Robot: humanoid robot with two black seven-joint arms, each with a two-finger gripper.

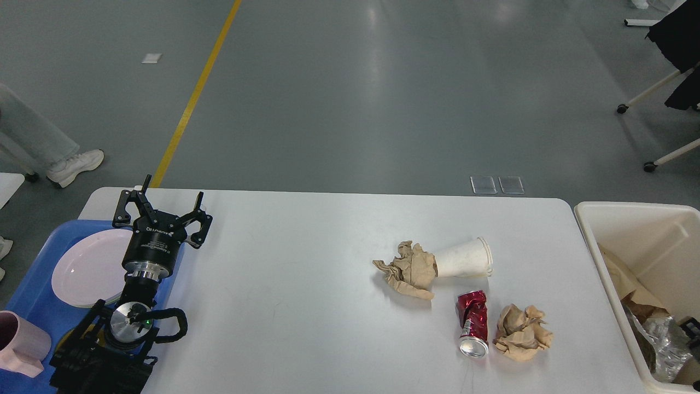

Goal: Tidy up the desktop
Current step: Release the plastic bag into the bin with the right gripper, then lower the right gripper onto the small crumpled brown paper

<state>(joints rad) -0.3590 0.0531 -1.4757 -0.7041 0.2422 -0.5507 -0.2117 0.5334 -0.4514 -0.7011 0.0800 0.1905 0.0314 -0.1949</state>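
Observation:
The white desktop [306, 295] holds litter on its right half. A white paper cup [465, 257] lies on its side against a crumpled brown paper [407, 269]. A crushed red can [473, 322] lies beside a second brown paper ball [522, 332]. My left gripper [174, 189] is open and empty, level and pointing to the back, over the desktop's left end by the blue tray. Only a small black part of my right gripper [692, 326] shows inside the cream bin, next to crumpled foil [661, 339]. Its fingers cannot be told apart.
A blue tray [33, 298] at the left holds a white plate [87, 268] and a pink mug [19, 342]. The cream bin [593, 235] stands off the right end with brown paper and foil inside. A person's leg and shoe [74, 164] are at the far left.

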